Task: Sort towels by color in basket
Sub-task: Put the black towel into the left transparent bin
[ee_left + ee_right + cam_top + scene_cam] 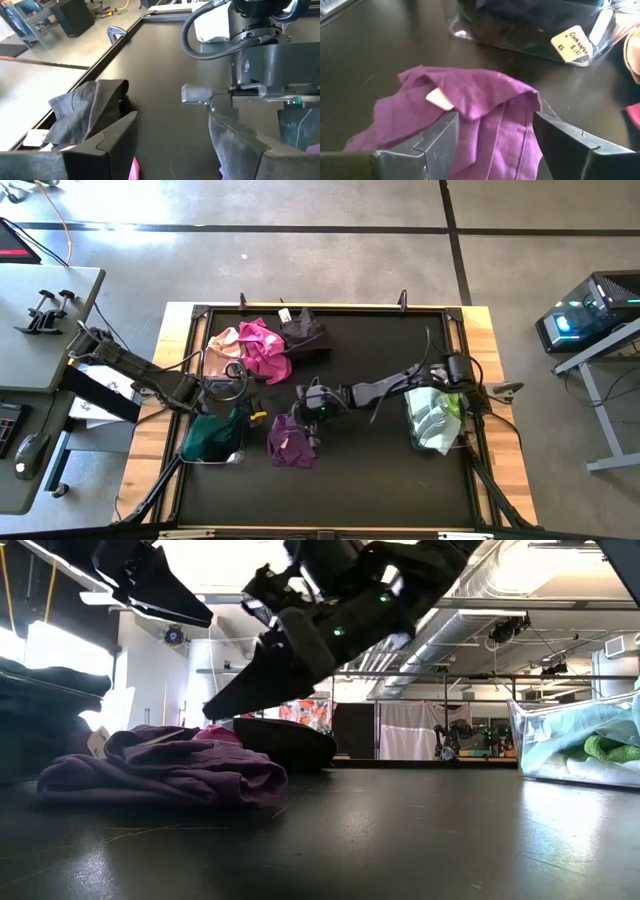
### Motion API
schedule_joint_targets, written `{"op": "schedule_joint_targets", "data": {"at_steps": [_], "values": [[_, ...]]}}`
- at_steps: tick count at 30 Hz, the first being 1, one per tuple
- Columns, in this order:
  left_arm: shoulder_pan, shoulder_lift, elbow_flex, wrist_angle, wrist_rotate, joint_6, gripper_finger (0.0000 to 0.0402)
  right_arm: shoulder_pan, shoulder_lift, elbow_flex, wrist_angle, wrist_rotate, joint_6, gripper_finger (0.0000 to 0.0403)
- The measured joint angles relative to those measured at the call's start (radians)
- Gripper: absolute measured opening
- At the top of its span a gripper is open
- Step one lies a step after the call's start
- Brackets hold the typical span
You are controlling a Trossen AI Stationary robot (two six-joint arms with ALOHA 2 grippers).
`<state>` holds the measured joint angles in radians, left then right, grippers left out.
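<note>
A purple towel (292,440) (470,115) (160,772) lies crumpled on the black mat. My right gripper (312,408) (492,137) is open just above it, a finger on either side of its folds, and looks clear of it in the low view (250,680). My left gripper (238,385) (172,145) is open and hovers near the magenta towel (263,348). A pink towel (223,345) and a black one (305,335) (90,110) lie by the far edge. Dark green towels fill a clear basket (212,438). White, mint and lime towels fill another basket (435,420).
The mat is framed by a raised rim (320,308) on a wooden table. The dark-towel basket (530,25) carries a paper label (572,42) and stands close to the purple towel. Bare mat (370,480) lies toward the near edge. The arms are close together mid-table.
</note>
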<state>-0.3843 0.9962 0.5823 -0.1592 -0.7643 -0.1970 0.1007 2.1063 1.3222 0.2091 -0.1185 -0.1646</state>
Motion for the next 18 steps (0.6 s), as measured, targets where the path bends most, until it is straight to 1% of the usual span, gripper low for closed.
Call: {"op": "schedule_joint_targets", "data": {"at_steps": [5, 8, 10, 11, 13, 16, 17, 18], "values": [[0.000, 0.000, 0.000, -0.002, 0.005, 0.000, 0.0227, -0.003, 0.009, 0.014, -0.016, 0.002, 0.009, 0.0254], [0.000, 0.000, 0.000, -0.002, 0.026, -0.001, 0.0227, -0.003, -0.030, 0.013, -0.080, 0.020, 0.026, 0.0254], [-0.001, 0.000, 0.000, -0.005, 0.031, -0.004, 0.0227, -0.003, -0.078, 0.014, -0.125, 0.077, 0.010, 0.0254], [-0.002, 0.000, 0.000, -0.006, 0.031, -0.010, 0.0227, -0.004, -0.103, 0.015, -0.144, 0.128, -0.002, 0.0254], [-0.002, 0.000, 0.000, -0.016, 0.031, -0.011, 0.0227, -0.014, -0.140, 0.007, -0.179, 0.278, -0.029, 0.0254], [-0.003, 0.000, 0.000, -0.033, 0.046, -0.018, 0.0227, -0.053, -0.157, 0.003, -0.210, 0.587, -0.061, 0.0254], [-0.003, 0.001, 0.000, -0.037, 0.049, -0.023, 0.0227, -0.073, -0.158, 0.003, -0.207, 0.661, -0.062, 0.0254], [-0.003, 0.004, 0.000, -0.037, 0.051, -0.030, 0.0227, -0.098, -0.159, 0.003, -0.208, 0.692, -0.057, 0.0254]]}}
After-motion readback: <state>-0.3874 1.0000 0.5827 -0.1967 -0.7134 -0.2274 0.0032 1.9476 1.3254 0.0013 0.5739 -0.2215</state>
